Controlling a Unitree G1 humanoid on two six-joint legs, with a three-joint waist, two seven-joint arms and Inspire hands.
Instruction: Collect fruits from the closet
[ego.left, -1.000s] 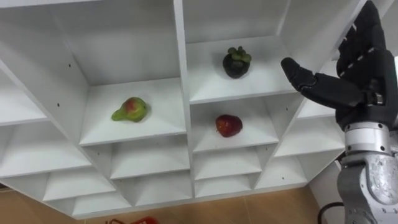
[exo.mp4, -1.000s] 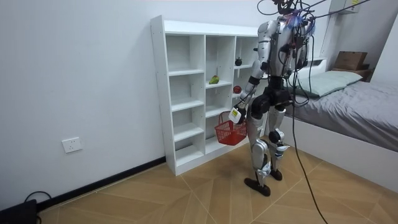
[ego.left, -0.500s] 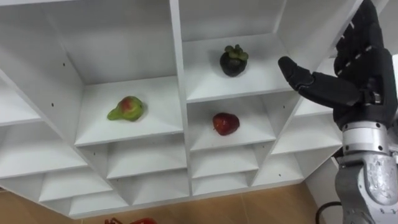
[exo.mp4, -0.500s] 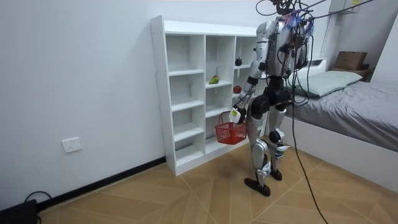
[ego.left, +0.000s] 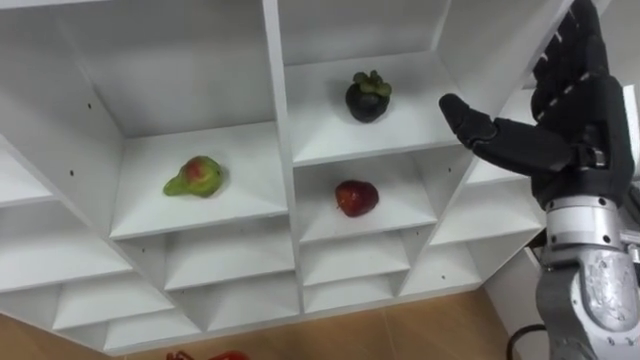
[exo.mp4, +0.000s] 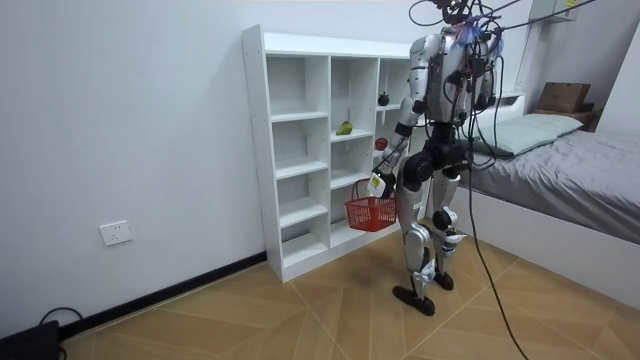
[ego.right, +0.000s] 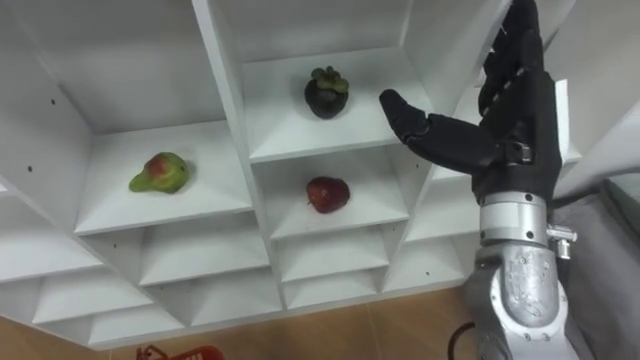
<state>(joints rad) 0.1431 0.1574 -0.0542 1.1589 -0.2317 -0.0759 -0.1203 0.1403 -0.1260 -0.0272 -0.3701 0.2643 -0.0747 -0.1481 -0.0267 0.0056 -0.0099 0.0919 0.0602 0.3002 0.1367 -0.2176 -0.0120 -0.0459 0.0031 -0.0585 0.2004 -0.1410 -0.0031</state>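
A dark mangosteen sits on an upper shelf of the white closet. One shelf below it lies a red apple. A green-and-red pear rests in the compartment to the left. My right hand is raised to the right of the mangosteen at its height. It is open, its thumb pointing toward the fruit, a gap between them. In the room view my left hand hangs low, shut on the handle of a red basket. The basket's rim peeks in at the bottom edge.
I stand on the wooden floor right before the closet's right columns. A bed with grey bedding stands behind me at the room view's right. The closet's lower compartments hold nothing. A wall socket sits low on the wall.
The whole eye picture has slid a little to the left, so the camera moved. The right hand keeps its place beside the mangosteen; the fruits lie as before.
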